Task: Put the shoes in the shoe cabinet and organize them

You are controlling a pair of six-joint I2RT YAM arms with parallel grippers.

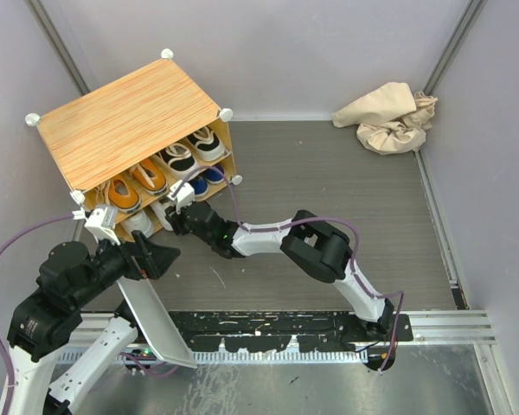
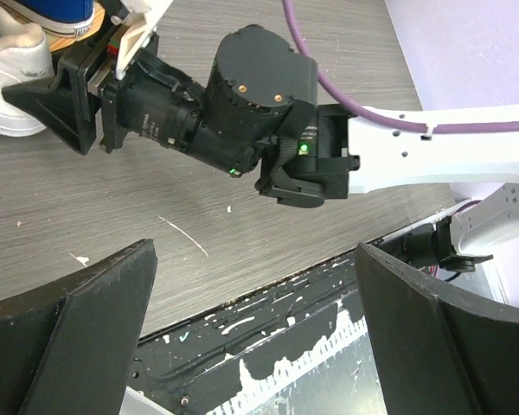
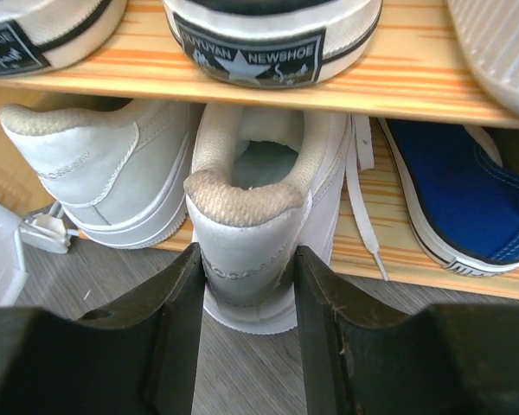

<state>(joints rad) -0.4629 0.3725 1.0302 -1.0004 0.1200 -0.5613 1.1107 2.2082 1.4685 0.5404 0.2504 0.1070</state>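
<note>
One shoe cabinet (image 1: pixel 125 117) at the far left of the counter (image 1: pixel 329 190): striped orange-tan wood-grain top, white round knobs at the corners, two open shelves facing the arms. Upper shelf holds two orange sneakers (image 1: pixel 121 194) on the left and two black sneakers (image 3: pixel 272 35) with white soles, heels out, one with a star label on the heel. Lower shelf holds two white sneakers and two blue sneakers (image 3: pixel 467 199) with white soles, to the right of them. The held white sneaker (image 3: pixel 251 225) is plain white leather with a padded collar, toe in, heel sticking out over the shelf edge above the counter; a loose white lace hangs beside it. The second white sneaker (image 3: pixel 95 181) sits just left of it, touching. The right fingers (image 3: pixel 169 337) are clamped on the heel of the held white sneaker, one on each side. The left fingers (image 2: pixel 78 346) are wide apart with nothing between them, hovering over the counter and facing the right arm's wrist. A long white panel (image 1: pixel 156 320) slants from the cabinet's near corner towards the counter's front edge. A crumpled beige cloth (image 1: pixel 389 117) lies in the far right corner, well apart from the cabinet.
</note>
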